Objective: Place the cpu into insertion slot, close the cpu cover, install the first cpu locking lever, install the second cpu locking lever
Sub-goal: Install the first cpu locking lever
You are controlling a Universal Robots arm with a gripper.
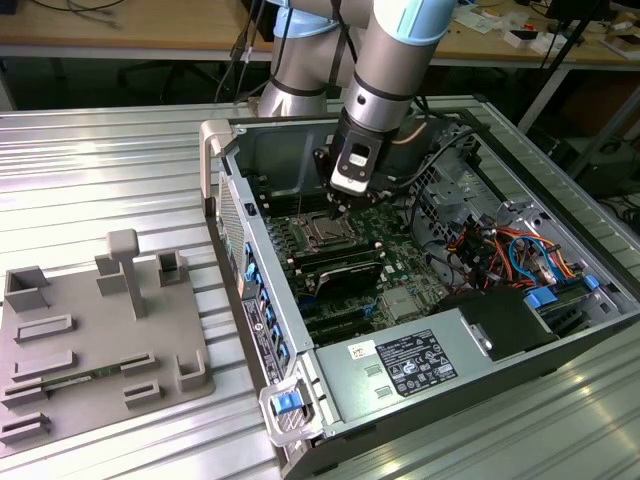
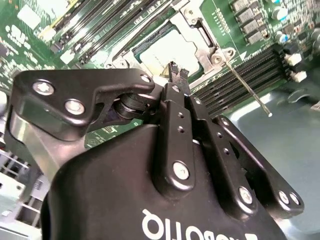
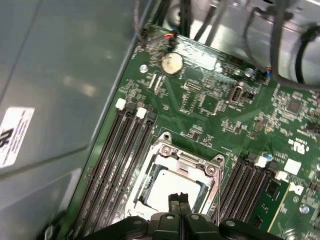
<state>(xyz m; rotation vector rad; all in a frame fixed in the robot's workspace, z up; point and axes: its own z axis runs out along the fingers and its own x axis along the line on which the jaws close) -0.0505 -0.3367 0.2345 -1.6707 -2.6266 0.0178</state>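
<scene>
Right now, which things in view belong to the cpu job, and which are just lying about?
Job: cpu, cpu cover, locking levers, gripper.
Lying about: memory slots, coin battery, grey fixture tray, bundled cables.

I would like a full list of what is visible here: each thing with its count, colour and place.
case: one, grey, open, on the table
tray: one, grey, at the exterior view's left of the case
board: one, green, inside the case
cpu: one, silver top, mid-board
cover: one, silver frame, around the cpu
levers: two, thin metal rods, beside the cover
memory slots: several, black, on both sides of the cover
cables: several, orange and blue, inside the case
arm: one, grey and blue
pincer: one, black, shut, over the cpu
</scene>
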